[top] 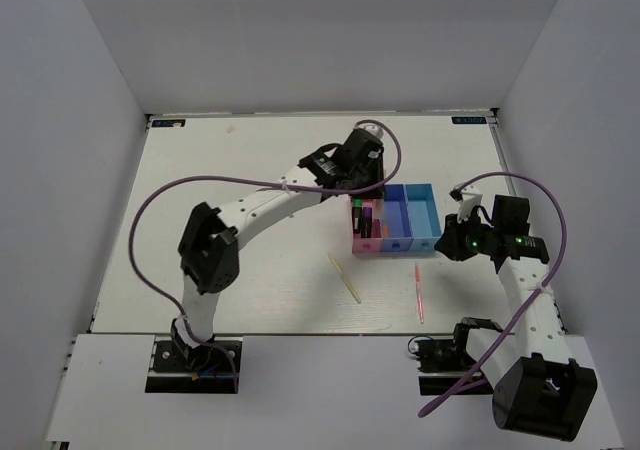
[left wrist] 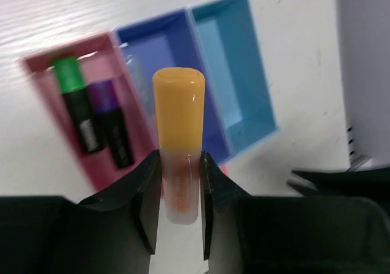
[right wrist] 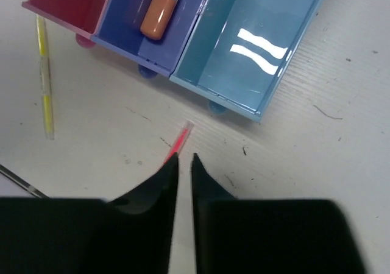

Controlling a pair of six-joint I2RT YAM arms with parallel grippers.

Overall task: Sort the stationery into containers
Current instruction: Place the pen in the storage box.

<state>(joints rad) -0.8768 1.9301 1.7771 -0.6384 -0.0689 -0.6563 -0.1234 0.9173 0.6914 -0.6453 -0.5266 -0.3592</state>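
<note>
My left gripper (left wrist: 181, 155) is shut on the orange-pink highlighter (left wrist: 178, 115), whose orange cap points away from the jaws. It hovers over the wall between the pink bin (left wrist: 42, 67) and the dark blue bin (left wrist: 173, 39). Another orange highlighter shows in the dark blue bin in the right wrist view (right wrist: 159, 15). The pink bin holds a green-capped marker (left wrist: 76, 103) and a purple-capped marker (left wrist: 111, 125). The light blue bin (right wrist: 244, 49) is empty. My right gripper (right wrist: 184, 157) is shut and empty, above the table by the tip of the pink-red pen (right wrist: 181, 140).
The yellow pen (top: 344, 277) lies on the table in front of the pink bin (top: 362, 242), and the pink-red pen (top: 419, 292) lies to its right. The left gripper (top: 366, 192) is at the bins' far side, the right gripper (top: 452, 242) just right of the light blue bin (top: 424, 218).
</note>
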